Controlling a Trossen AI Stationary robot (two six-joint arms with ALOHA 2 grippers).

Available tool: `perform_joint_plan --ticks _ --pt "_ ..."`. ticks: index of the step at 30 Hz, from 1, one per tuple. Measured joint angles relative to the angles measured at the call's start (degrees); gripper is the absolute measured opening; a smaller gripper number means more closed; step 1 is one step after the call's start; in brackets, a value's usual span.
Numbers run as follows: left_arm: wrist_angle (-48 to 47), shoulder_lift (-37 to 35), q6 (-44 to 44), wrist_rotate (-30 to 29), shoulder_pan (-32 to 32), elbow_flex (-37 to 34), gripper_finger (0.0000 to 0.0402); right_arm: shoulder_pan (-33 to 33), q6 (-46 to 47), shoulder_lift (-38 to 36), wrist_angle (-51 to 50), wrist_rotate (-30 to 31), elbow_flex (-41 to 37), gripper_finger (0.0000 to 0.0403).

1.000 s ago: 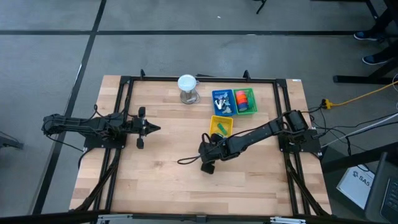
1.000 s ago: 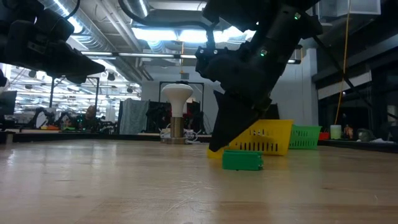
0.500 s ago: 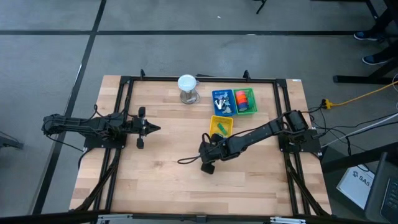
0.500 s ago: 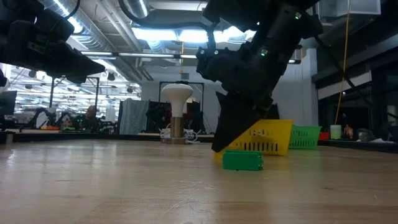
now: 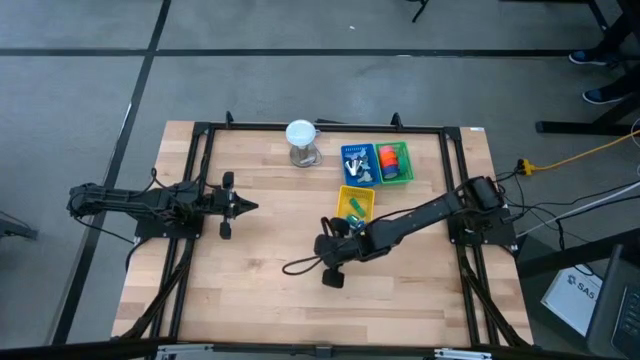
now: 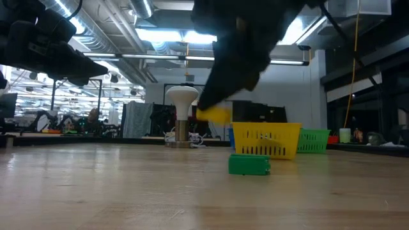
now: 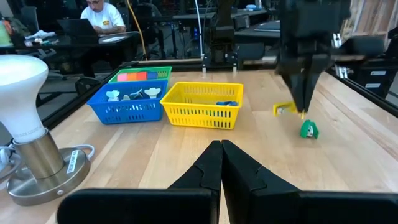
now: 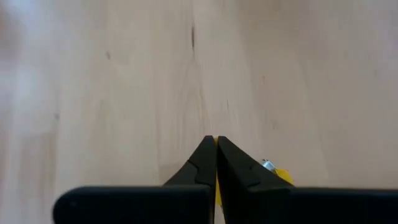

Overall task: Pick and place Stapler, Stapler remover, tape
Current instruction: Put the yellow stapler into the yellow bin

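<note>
Here the wooden table (image 5: 250, 270) carries both arms. The left gripper (image 5: 243, 206) waits above the table's left half, fingers (image 7: 210, 169) pressed together on nothing. The right arm (image 5: 420, 213) reaches from the right edge toward the table's middle; the right gripper (image 6: 208, 110) hangs clear of the surface, fingers (image 8: 216, 158) clenched on a slim yellow stapler (image 7: 285, 109). In the low view this piece juts out sideways from the fingertips, long axis roughly level with the table; which end leads cannot be told.

A white lamp (image 5: 301, 141) stands near the far edge. Beside it sit a blue basket (image 5: 347, 150) holding grey metal removers (image 7: 127, 95) and, touching it, a green basket (image 5: 408, 165) holding the orange and red tape (image 5: 391, 160). A yellow basket (image 5: 344, 206) stands just in front of the blue one, with small blue and green pieces (image 7: 222, 104) inside.

A green stapler (image 6: 248, 164) lies flat on the table, well clear of the yellow basket on its near side and below the right gripper, long axis running across the low view.

In the left wrist view a person (image 7: 102, 14) sits at a desk beyond the table.
</note>
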Motion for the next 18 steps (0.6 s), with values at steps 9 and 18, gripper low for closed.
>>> perform_joint_plan --ticks 9,18 --pt "-0.02 0.00 0.00 0.00 0.01 0.00 0.0001 1.45 -3.29 -7.18 -0.59 4.57 0.13 0.0003" --pt "0.01 0.00 0.00 0.00 0.01 0.00 0.0001 1.97 -1.41 -15.37 -0.78 12.36 -6.29 0.0003"
